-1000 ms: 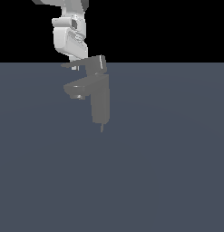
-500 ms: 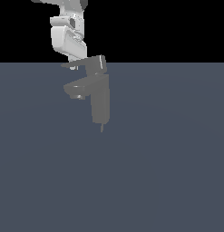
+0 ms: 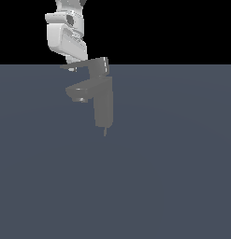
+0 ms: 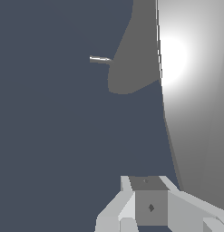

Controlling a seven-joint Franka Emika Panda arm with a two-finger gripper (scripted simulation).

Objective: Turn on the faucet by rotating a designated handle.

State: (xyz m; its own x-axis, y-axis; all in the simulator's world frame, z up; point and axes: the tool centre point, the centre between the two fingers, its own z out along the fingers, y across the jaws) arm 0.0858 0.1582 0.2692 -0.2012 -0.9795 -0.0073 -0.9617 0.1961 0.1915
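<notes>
Exterior view first: the faucet (image 3: 103,105) is standing upright on the dark slate-blue table (image 3: 173,177), in the upper part of the scene and a little toward the exterior view's left. Its rectangular grey column is carrying a short stubby spout (image 3: 79,91) that is pointing toward the exterior view's left, with the round outlet facing down. On top of the column a blocky cap is sitting, and from it the handle (image 3: 77,66) (a thin flat blade) is reaching out toward the exterior view's left, above the spout and roughly parallel to it.

The gripper (image 3: 72,67) is hanging from the white arm (image 3: 65,35) that is coming down from the top edge, and it is sitting right at the outer tip of the handle. I cannot tell whether it is touching the blade, and I cannot tell whether the jaws are apart or together, since the wrist body is hiding them.

In the wrist view a broad, brightly lit grey surface of the faucet (image 4: 190,90) is filling one side, with a darker grey lobe (image 4: 131,68) beside it and a thin bright pin (image 4: 99,59) poking from that lobe. Part of the gripper (image 4: 149,206) is showing at the frame edge.
</notes>
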